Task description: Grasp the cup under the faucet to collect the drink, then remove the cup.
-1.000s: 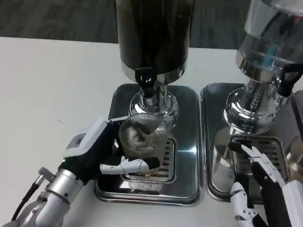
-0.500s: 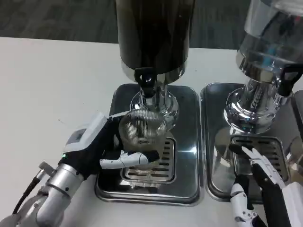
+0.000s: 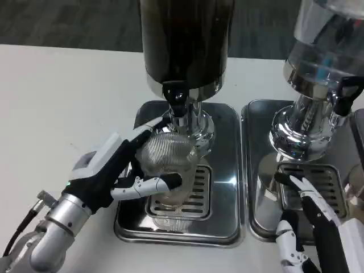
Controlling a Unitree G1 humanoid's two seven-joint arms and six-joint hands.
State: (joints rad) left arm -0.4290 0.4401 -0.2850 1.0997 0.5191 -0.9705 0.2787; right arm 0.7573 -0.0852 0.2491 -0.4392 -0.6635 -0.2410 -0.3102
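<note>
Your biggest risk is the dark dispenser [image 3: 185, 42] pouring past the rim if the cup [image 3: 169, 165], standing loose between your left hand's opening fingers on the drip tray [image 3: 224, 170] below the faucet [image 3: 176, 95], sits off-centre or tilts; your right hand [image 3: 313, 227] waits with fingers apart.

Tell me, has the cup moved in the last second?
Yes. The cup, released by the left hand, has shifted up the picture along the drip grate, closer under the black faucet.
</note>
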